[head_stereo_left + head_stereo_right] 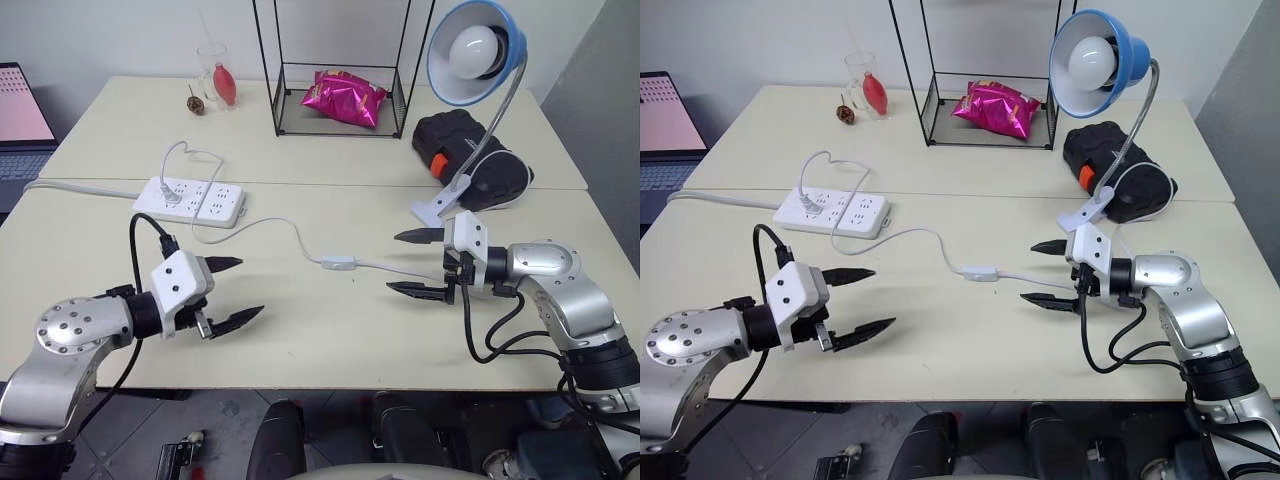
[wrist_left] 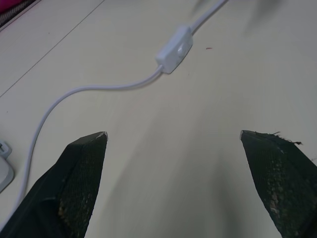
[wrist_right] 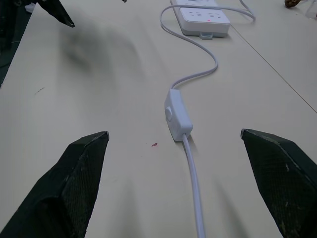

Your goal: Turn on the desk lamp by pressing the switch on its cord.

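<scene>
Two pale desks (image 1: 330, 330) pushed together make up the whole workspace, with a grey wall behind. So the switch (image 1: 338, 263) is sitting flat on the near desk, pretty much dead centre, rocker side toward the robot, nothing touching it. The cord (image 1: 275, 226) runs out of one end in a loose curve back to the power strip (image 1: 190, 199), and out of the other end toward the desk lamp (image 1: 476, 52), which is over on the robot's right with its white clip base resting on the desk. The bulb looks unlit to me, so the press hasn't happened yet.

The right gripper (image 1: 420, 264) hovers just beside the switch, pointing at it from the lamp side, jaws spread wide and holding nothing. The left gripper (image 1: 233, 291) is further off on the other side, also wide open and empty, aimed roughly the opposite way.

My read: this is the approach step, lining up before the press. Next move probably needs one fingertip brought right onto the little rocker, not the housing. The switch is light and loose, so I'd guess it slides unless the other gripper pins the cord or the body.

Behind all this are a wire rack (image 1: 340, 70) with a pink snack bag (image 1: 350, 97), a black pouch (image 1: 470, 155) and a laptop (image 1: 20, 120).
</scene>
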You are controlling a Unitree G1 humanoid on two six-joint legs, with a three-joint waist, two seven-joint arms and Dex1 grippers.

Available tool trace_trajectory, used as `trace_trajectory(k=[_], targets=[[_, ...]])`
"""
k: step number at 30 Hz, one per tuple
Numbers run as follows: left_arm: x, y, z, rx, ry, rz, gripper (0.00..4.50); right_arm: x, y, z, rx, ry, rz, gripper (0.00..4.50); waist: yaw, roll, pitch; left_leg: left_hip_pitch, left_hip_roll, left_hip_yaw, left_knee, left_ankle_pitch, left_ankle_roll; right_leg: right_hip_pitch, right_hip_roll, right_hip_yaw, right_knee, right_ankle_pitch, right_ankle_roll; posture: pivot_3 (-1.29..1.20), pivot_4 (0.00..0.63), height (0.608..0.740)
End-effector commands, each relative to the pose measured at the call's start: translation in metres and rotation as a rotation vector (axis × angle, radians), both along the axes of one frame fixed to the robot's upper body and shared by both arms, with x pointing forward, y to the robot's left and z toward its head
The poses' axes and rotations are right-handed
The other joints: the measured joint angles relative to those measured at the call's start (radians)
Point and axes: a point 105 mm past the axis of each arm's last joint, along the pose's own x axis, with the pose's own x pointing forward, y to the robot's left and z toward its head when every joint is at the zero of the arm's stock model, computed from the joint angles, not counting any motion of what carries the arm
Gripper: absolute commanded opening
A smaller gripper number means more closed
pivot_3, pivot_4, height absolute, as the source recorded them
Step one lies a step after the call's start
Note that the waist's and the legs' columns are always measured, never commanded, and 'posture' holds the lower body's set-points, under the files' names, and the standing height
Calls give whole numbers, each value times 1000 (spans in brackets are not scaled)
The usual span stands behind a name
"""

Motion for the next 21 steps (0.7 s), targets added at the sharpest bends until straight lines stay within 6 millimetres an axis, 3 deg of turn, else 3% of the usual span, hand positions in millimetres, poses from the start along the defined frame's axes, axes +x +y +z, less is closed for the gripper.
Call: trace_trajectory(k=[1,11,15,21], targets=[[-2,-5,8,-9,-26,-35,4486,-3,1,12,12,-56,6,4500,0,0,0,0,0,0,0,0,0,0,0,0,0,0,0,0,150,740],[-1,-9,13,-18,-49,-43,4486,-4,3,13,21,-63,1,4500,0,0,0,0,0,0,0,0,0,0,0,0,0,0,0,0,150,740],[-10,-10,15,-71,5,-97,4486,-3,3,13,18,-64,2,4500,0,0,0,0,0,0,0,0,0,0,0,0,0,0,0,0,150,740],[-10,-12,16,-66,-9,-125,4486,7,7,19,21,-61,4,4500,-1,0,0,0,0,0,0,0,0,0,0,0,0,0,0,0,150,740]])
